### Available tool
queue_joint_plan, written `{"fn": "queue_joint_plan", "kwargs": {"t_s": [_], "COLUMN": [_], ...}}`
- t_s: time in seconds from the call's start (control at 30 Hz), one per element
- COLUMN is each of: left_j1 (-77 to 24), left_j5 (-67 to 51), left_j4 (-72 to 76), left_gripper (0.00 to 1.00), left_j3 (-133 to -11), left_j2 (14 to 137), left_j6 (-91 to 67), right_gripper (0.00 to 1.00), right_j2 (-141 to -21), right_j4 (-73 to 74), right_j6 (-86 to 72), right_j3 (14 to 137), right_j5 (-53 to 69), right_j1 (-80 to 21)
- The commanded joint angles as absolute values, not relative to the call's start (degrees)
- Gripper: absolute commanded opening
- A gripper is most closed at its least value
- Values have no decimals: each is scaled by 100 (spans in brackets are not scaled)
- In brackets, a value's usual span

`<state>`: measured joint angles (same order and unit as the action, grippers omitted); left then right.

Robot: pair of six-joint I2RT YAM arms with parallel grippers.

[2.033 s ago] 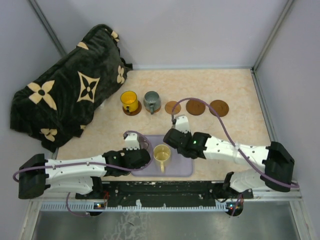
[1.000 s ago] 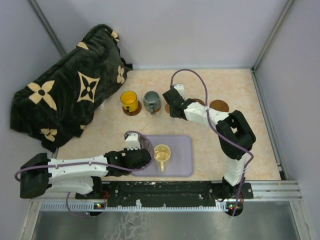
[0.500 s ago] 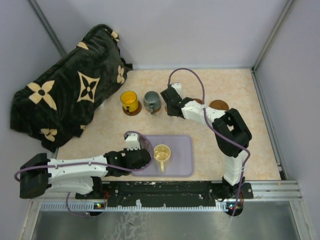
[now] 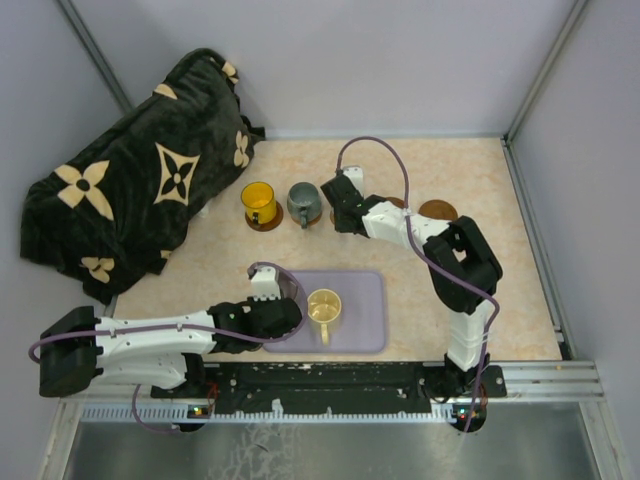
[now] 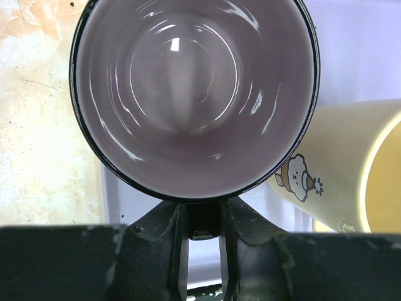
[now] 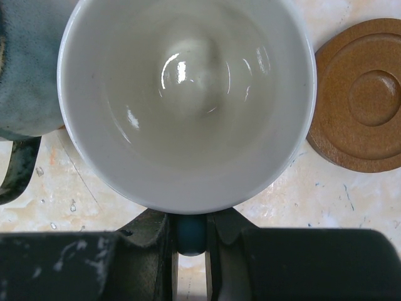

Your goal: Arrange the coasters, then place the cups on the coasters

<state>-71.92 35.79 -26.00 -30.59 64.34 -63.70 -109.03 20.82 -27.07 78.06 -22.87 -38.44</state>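
Observation:
My right gripper (image 6: 190, 233) is shut on the light blue handle (image 6: 190, 238) of the white cup (image 6: 188, 100). It holds the cup in the back row, just right of the dark grey-green cup (image 4: 303, 203) and left of a bare brown coaster (image 6: 366, 100). What lies under the white cup is hidden. The yellow cup (image 4: 258, 202) stands on a coaster (image 4: 266, 224) at the row's left end. My left gripper (image 5: 203, 219) is shut on the handle of the mauve-grey cup (image 5: 194, 94) at the left of the lavender tray (image 5: 357, 50), beside the cream cup (image 5: 344, 169).
A dark blanket with cream flower marks (image 4: 140, 180) is heaped at the back left. Another bare coaster (image 4: 438, 213) lies at the right end of the row. The right arm (image 4: 455, 265) arches over the table's right half. Grey walls close in the table.
The right arm carried the white cup from above the tray up to the coaster row, then edged slightly left and settled. The left arm has stayed still on the mauve-grey cup.

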Motion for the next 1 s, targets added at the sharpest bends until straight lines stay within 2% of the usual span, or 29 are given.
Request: {"fn": "queue_joint_plan", "kwargs": {"t_s": [0.0,0.9,0.97], "left_j1": [-7209,-7212,-7208], "left_j5": [3085,3098,3102], "left_j4": [-2994,-3065,-3076], "left_gripper": [20,20,20], "left_j3": [-2782,-2750,-2736], "left_j2": [6592,6557,6544], "left_j6": [-6588,-6675,-6687], "right_gripper": [0,0,3], "right_j2": [-10804,-10695,-10689], "right_j4": [1657,1971,1985], "right_j6": [-2804,-3085,-3095], "right_j3": [8008,7940,7939], "right_j5": [-2596,-2627,-2606], "right_j1": [-3815,-3817,-3820]}}
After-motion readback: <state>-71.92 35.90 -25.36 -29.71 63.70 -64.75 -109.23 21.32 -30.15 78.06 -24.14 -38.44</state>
